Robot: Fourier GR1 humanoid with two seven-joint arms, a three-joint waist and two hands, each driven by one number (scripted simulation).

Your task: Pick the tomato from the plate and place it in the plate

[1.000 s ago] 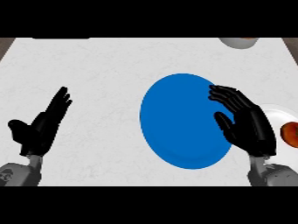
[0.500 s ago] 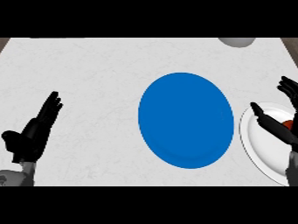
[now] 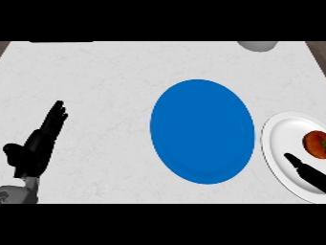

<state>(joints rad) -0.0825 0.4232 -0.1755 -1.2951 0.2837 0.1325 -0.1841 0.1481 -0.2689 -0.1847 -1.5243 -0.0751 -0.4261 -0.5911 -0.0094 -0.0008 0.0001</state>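
While the tomato (image 3: pixel 320 144) sits on the white plate (image 3: pixel 284 162) at the desk's (image 3: pixel 109 76) right edge, the right hand (image 3: pixel 312 176) shows just below it, only a straight finger visible, touching nothing. The blue plate (image 3: pixel 202 131) lies in the middle. The left hand (image 3: pixel 38 146) rests open, far off.

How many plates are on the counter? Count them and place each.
2. The blue plate lies at the counter's middle; the white plate, holding the tomato, lies at the right edge, partly cut off. None looks hidden.
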